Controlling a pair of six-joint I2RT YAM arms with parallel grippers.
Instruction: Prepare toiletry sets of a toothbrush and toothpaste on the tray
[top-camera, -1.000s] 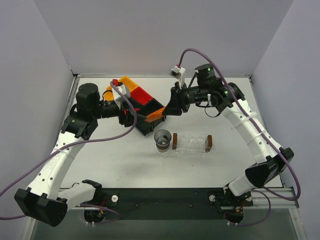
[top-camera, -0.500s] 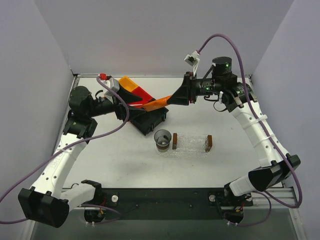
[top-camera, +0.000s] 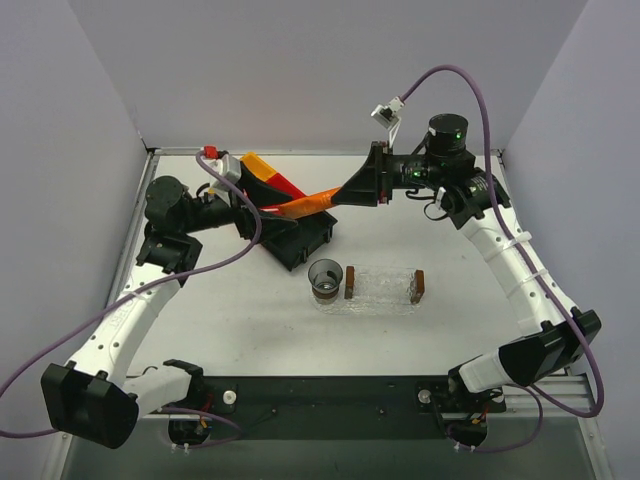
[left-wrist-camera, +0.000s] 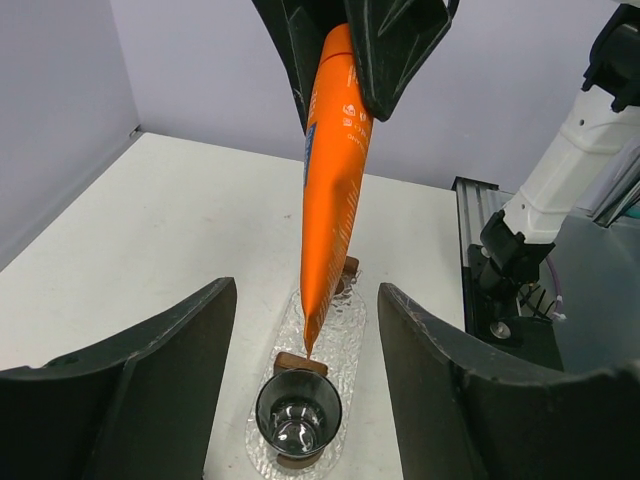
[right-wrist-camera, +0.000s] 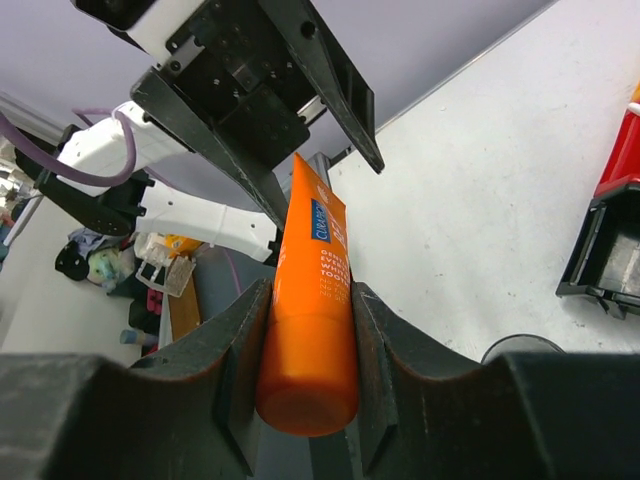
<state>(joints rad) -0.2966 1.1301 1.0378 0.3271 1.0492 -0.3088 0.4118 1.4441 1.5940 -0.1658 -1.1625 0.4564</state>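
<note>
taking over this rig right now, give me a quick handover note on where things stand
The right gripper is shut on the orange toothpaste tube at its cap end, holding it in the air over the bins.
The left gripper is open. Its fingers appear to flank the tube's crimped tail without closing on it.
The tray sits on the table nearer the bases, with a dark cup at its left end. No tube or toothbrush shows on it.
I can't pick out the toothbrush or the pink tube in any view.
Done: one tube lifted. Left: put it on the tray, add a toothbrush, then any further set.
</note>
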